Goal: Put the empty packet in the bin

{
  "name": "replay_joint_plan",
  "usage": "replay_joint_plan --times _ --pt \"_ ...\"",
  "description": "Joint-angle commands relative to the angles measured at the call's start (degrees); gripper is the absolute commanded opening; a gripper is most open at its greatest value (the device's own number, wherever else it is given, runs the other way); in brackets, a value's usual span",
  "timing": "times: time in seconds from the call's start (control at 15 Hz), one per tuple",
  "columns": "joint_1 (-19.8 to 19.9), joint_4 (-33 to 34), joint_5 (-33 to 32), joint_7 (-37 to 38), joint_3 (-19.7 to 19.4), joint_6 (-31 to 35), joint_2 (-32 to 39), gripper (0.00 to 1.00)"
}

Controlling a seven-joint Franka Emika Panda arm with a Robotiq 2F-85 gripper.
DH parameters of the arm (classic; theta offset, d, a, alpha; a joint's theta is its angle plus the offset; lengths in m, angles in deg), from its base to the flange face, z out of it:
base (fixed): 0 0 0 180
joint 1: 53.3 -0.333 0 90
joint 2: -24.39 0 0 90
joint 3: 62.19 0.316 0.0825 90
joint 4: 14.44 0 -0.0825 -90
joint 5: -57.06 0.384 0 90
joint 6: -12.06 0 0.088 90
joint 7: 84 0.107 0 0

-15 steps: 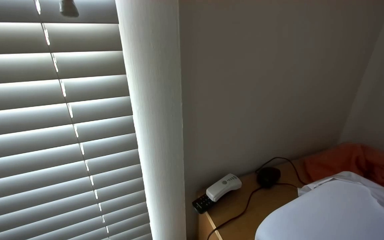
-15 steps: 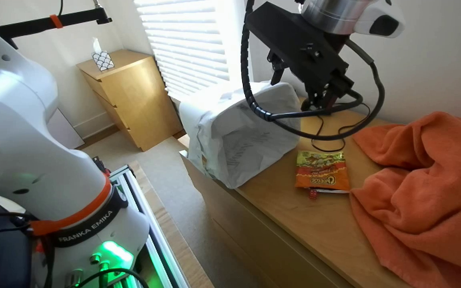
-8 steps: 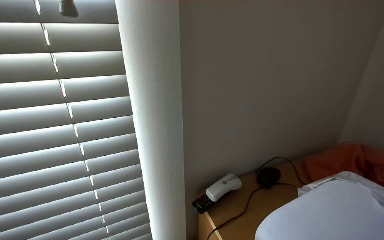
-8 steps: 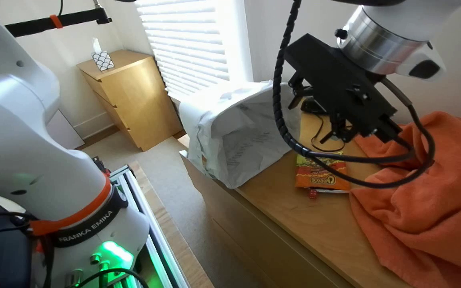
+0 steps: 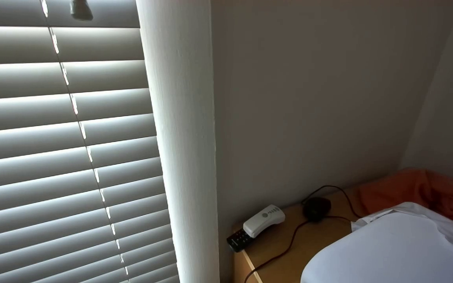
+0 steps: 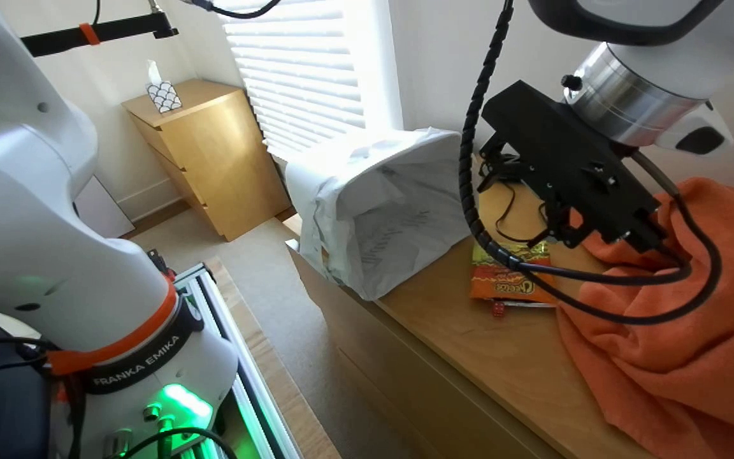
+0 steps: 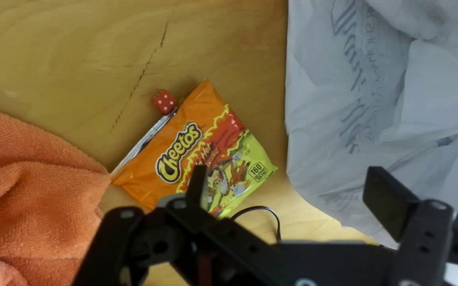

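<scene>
The Cheetos packet (image 7: 201, 155) lies flat, printed face up, on the wooden surface (image 7: 86, 51), near the mouth of the bin (image 6: 311, 182) and not yet inside it. A silvery strip along one edge suggests that it has been torn open, and its flatness fits an empty one. One corner reaches the orange towel (image 7: 30, 190), and a red die (image 7: 164, 101) sits right by the silvery edge, though neither seems to pin it down. In an exterior view the bin looks tipped onto its side, its liner (image 6: 399, 229) folded over the rim and its opening turned roughly toward the packet, probably so that a short sideways carry can replace a high lift. The hand (image 7: 290, 192) is spread wide with nothing between its fingers (image 7: 390, 200). In the wrist view one finger overlaps the packet's yellow-green end and the other the liner, yet neither appears to touch what lies behind it. The next move likely calls for shifting over the packet before lowering and pinching it.
</scene>
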Motion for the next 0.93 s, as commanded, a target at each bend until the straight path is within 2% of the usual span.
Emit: replay_joint_plan --times 0.0,0.47,0.87 --pt "1.98 2.03 0.84 -1.1 1.55 1.96 4.2 1.0" --pt "2.55 1.92 -0.81 -3.5 4.68 11.36 8.87 1.0" --pt "4.13 0.86 1.57 -11.87 8.77 18.64 10.39 1.0"
